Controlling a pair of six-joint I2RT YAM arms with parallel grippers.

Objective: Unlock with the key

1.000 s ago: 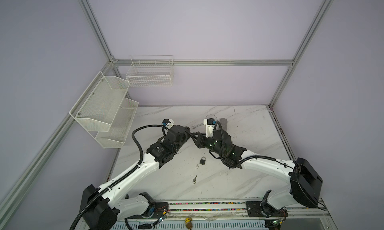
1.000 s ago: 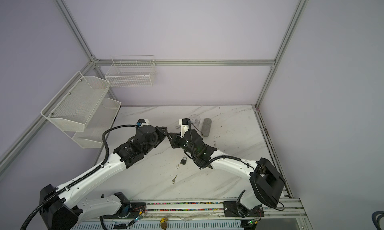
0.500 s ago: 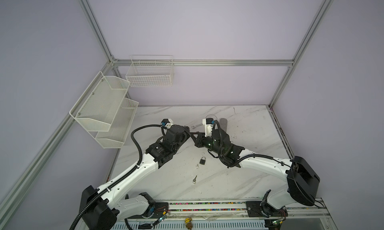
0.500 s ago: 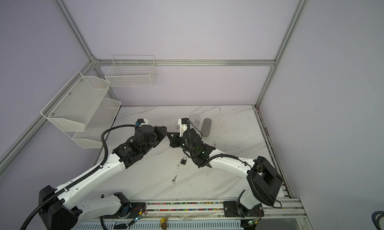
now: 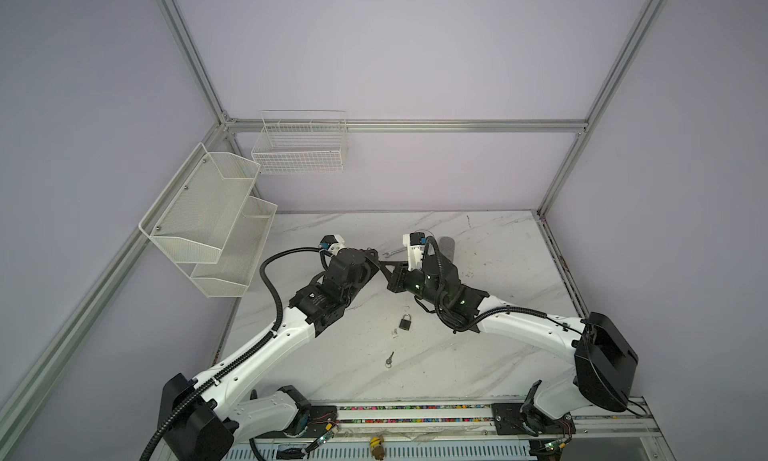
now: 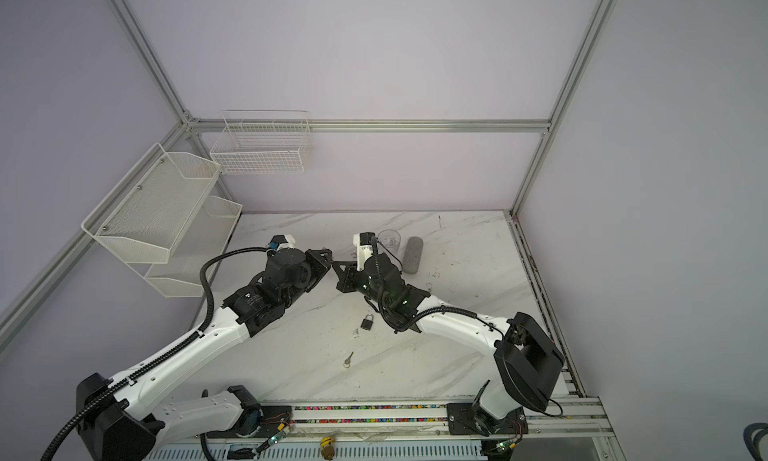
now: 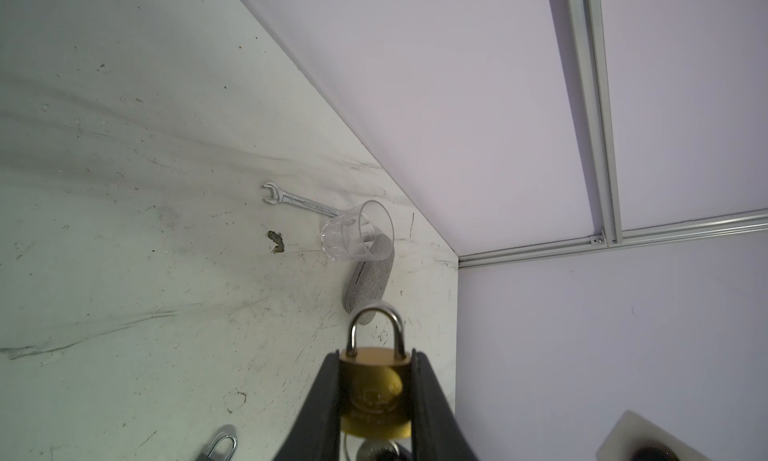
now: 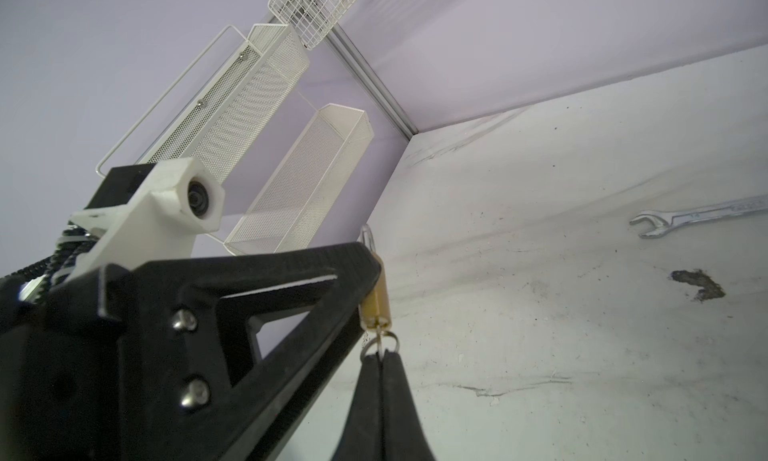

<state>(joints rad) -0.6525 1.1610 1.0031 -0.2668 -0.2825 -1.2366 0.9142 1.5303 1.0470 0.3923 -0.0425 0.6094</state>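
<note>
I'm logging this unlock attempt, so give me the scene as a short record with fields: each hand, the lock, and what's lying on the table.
left hand: shut on the brass padlock, held above the table
right hand: shut on the key, which meets the padlock's keyhole end
shackle: looks closed
lying near the arms: black padlock, loose key
far end of table: wrench, clear glass, grey case
</note>
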